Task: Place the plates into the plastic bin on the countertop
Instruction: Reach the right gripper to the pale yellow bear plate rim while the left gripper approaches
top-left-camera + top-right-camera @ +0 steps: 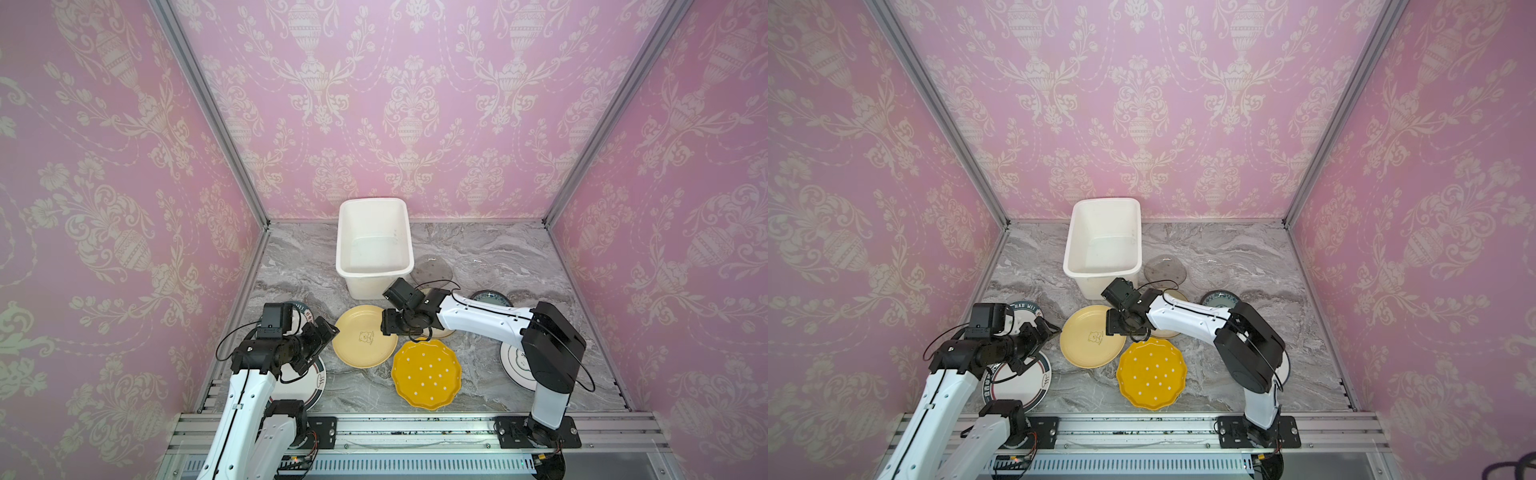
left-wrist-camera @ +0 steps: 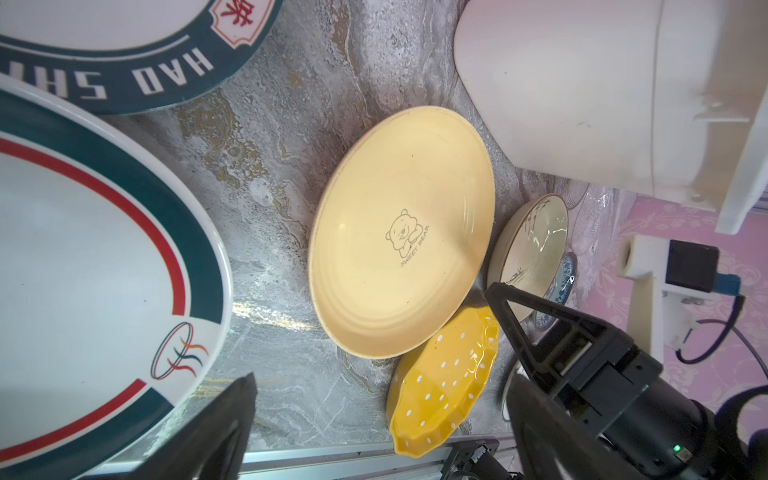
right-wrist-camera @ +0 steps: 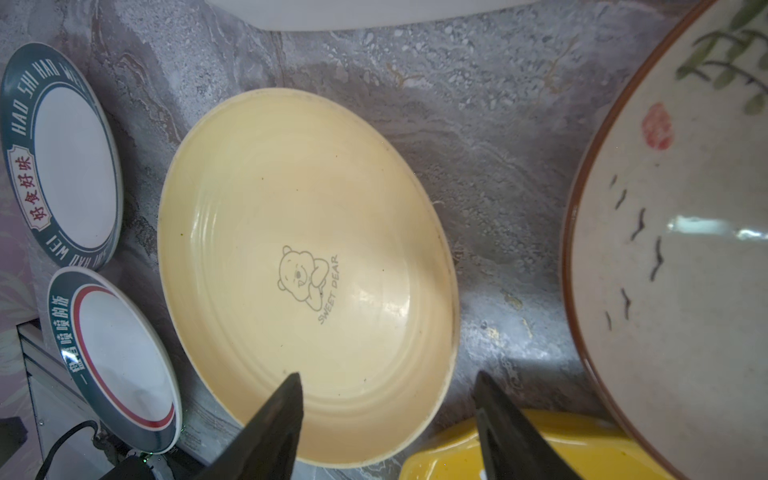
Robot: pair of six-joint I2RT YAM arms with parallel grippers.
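J: Left arm [image 1: 245,399] status?

M: Reaching in low from the near left, over the white round plate with dark green rim and red ring [image 1: 309,384]. Left tool [image 1: 326,328] spread wide, holding nothing, just beside the pale yellow round ceramic plate with bear print [image 1: 363,338].

J: Right arm [image 1: 482,318]?

M: Elbow up, forearm stretched toward the middle, wrist pitched down. Right tool [image 3: 388,376] jaws apart, straddling that plate's rim: one finger [image 3: 278,424] over the inside, the other outside, near the deep yellow scalloped dotted plate [image 1: 426,374]. Contact: cannot tell.

J: Bin?

M: Deep white rectangular plastic bin [image 1: 370,289] upright at the back of the grey marble-look table [image 1: 299,266], just behind the pale yellow plate. Every plate in view lies on the table.
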